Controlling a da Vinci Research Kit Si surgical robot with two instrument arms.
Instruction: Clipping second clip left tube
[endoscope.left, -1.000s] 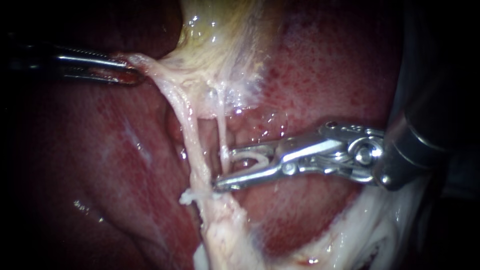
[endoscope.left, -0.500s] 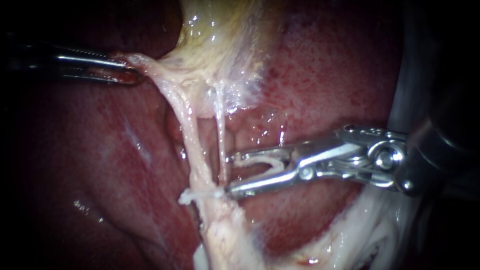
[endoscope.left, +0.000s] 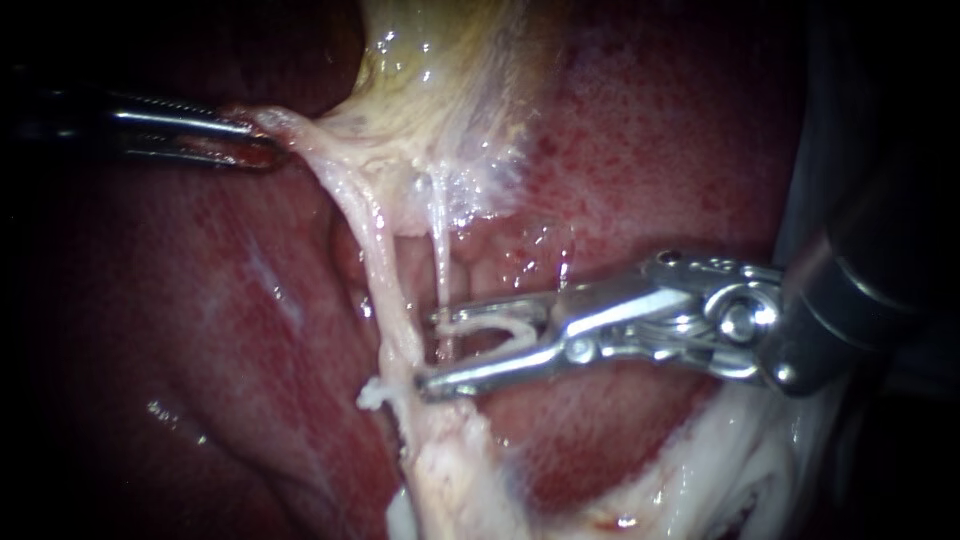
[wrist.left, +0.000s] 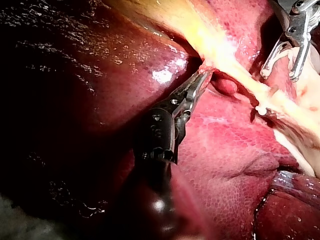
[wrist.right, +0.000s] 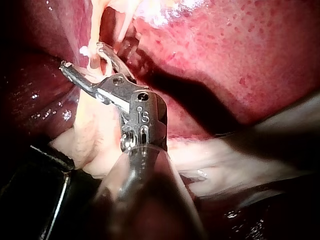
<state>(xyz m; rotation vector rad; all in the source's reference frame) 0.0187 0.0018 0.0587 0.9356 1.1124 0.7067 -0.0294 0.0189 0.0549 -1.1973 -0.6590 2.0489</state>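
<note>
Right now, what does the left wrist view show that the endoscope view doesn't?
Only the left wrist view shows the left instrument's wrist joint and shaft. Only the endoscope view shows a thin tube apart from the thicker left tube, and a pale clip between the right instrument's open jaws. Both show the left instrument's jaws shut on pale tissue and the right instrument's jaws open by the tubes.

Right instrument (endoscope.left: 432, 350) bright polished metal, smooth, catching glints; left instrument (endoscope.left: 268, 150) duller, darker metal; liver (endoscope.left: 650, 150) wet, glossy, finely speckled; gallbladder (endoscope.left: 440, 80) slick with a filmy sheen; left tube (endoscope.left: 385, 290) pale, stringy, moist.
</note>
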